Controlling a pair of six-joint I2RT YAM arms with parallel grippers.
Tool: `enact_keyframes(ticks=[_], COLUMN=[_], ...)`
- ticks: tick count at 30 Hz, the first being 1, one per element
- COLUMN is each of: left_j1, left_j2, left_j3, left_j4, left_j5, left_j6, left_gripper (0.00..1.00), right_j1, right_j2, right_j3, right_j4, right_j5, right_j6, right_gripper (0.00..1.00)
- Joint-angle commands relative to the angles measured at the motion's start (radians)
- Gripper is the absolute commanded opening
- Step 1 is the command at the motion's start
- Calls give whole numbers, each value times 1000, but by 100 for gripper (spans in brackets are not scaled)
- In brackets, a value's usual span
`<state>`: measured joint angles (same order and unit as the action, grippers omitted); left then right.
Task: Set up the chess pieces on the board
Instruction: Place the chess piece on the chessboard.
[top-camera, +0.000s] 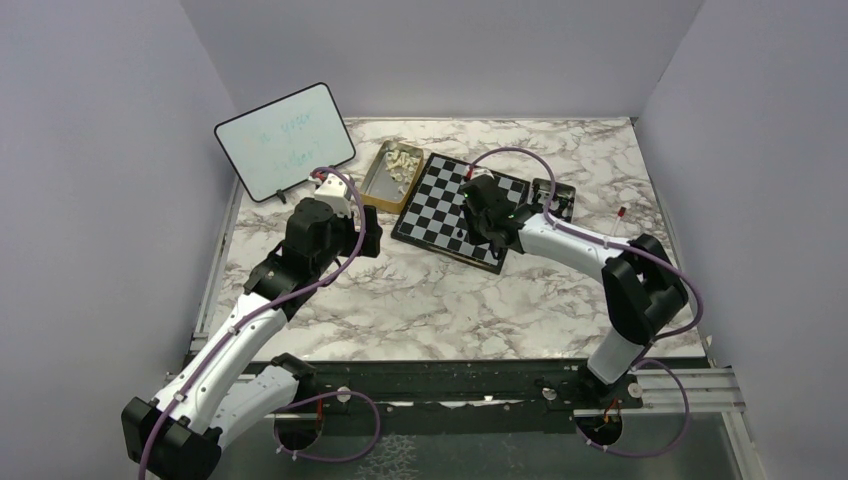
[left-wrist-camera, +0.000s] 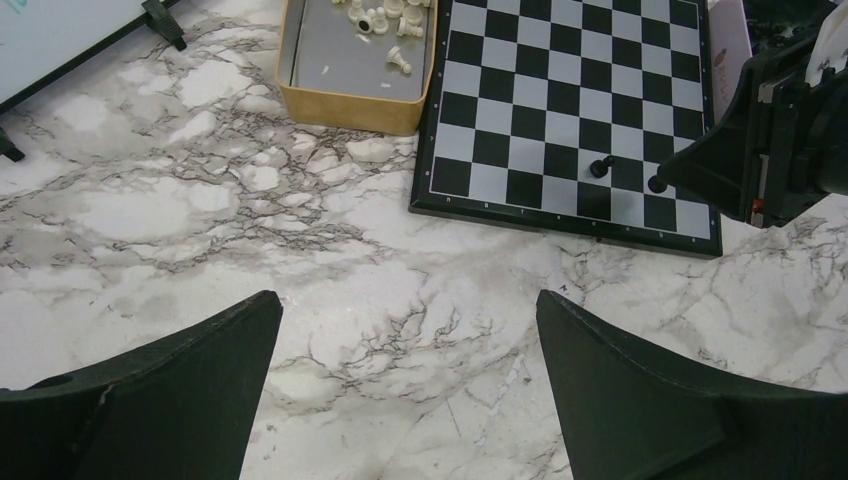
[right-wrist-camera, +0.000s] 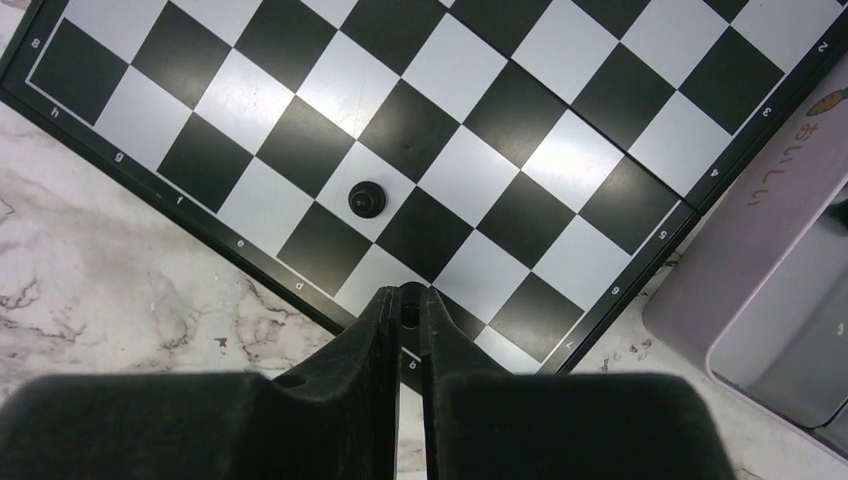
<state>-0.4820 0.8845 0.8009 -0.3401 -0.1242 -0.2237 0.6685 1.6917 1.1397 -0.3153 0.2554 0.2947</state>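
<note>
Overhead, a marble-patterned table carries a black-and-white chessboard, lying a little toward 1 o'clock from the table's centre and turned slightly askew. The right gripper reaches over the chessboard's near edge, at about its 5 o'clock side. Its fingers are pressed almost together, pinching a tiny black chessman at their very tips, above the row of squares closest to the border. That chessman is held clear of the square beneath it. Near it, toward 11 o'clock in the right wrist view, a second black piece stands upright alone on a white square. The rest of the chessboard's visible squares are bare. The left gripper hovers over the marble near the chessboard's 8 o'clock corner, its fingers spread wide with nothing between them. A shallow gold tin sits just beside the chessboard's 9 o'clock edge, and a loose heap of cream pieces lies in its far end. A pale lilac tin rests just beside the chessboard's opposite edge, at 3 o'clock. At the table's 10 o'clock corner, a black-framed whiteboard is propped up on small feet, with faint writing on it too small to read.
</note>
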Motion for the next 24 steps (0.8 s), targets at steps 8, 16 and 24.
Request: enact_keyframes(ticks=[8, 16, 24], left_j1=[-5, -6, -6], left_j2=[-25, -27, -25], left_j3=[-4, -4, -6], left_j4=[2, 3, 3], left_j5=[-18, -14, -9], left_j6=[3, 2, 1], left_gripper=[99, 99, 99], right_j1=[8, 8, 8], right_j2=[46, 82, 110], right_j3=[1, 17, 18], right_j4=[84, 90, 93], right_j5=[74, 85, 116], right_j6=[-8, 1, 2], right_gripper=[14, 14, 14])
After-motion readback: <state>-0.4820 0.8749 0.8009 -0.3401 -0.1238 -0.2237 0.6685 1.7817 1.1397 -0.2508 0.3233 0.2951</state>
